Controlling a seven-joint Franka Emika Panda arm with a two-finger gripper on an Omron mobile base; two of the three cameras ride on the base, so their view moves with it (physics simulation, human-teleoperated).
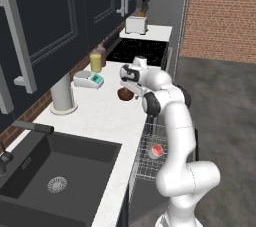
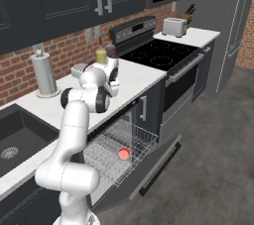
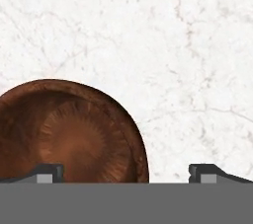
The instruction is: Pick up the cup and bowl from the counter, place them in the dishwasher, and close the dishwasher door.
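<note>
Now | end effector (image 3: 126, 173) spread over bowl (image 3: 69, 131) rim (one tip inside) | counter (image 3: 188, 45) bare beside

bowl (image 1: 125, 94) on counter (image 1: 102, 116), cup (image 1: 157, 150) in dishwasher (image 2: 116, 154)

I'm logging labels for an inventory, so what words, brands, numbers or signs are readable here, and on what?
None can be read.
scale: teal screen, no digits legible.
yellow jar: no label visible.
toaster: no brand visible.
cooktop: rear control panel too small to read.
bowl, cup: plain, unmarked.
</note>
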